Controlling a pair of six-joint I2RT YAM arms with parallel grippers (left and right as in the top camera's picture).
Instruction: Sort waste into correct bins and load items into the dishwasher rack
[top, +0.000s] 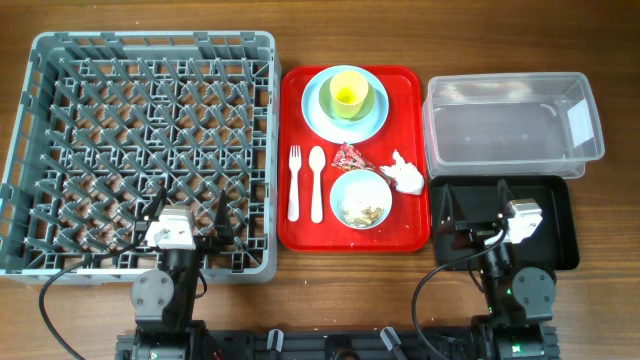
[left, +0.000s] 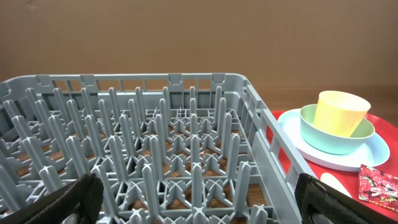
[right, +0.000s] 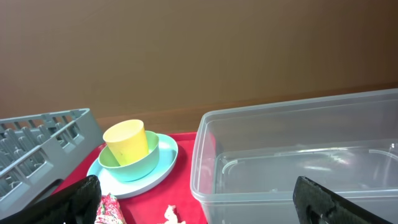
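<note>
My left claw (top: 190, 212) hangs over the near edge of the rack (top: 120, 120). Its jaws are spread wide and grip nothing. In its wrist view one fingertip (left: 74, 199) sits in each bottom corner, with only grey pegs between them.

My right claw (top: 475, 205) hangs over the left half of the black tray (top: 560, 215), equally wide apart and empty-handed. The tub (top: 510, 125) stands just beyond that tray, and its clear wall fills the right side of the right wrist view.

Everything to be handled lies on the red tray (top: 300, 235), which sits between the rack and the two bins. From my left claw it is off to the right, past the rack's side wall. From my right claw it is off to the left.

- At the far end is the plate (top: 312, 112), carrying a bowl (left: 336, 140) with the cup (top: 347, 94) standing upright in it.
- The fork (top: 294, 183) and spoon (top: 317, 185) lie side by side on the tray's left half, handles toward me.
- The second bowl (top: 361, 198), nearer my side, holds the scraps (top: 362, 210).
- The wrapper (top: 352, 157) lies just beyond that bowl.
- The napkin (top: 405, 172) lies by the bowl's far right edge, close to the tray's right rim. It is the piece nearest my right claw.

That rim and the black tray's left wall stand between them.
</note>
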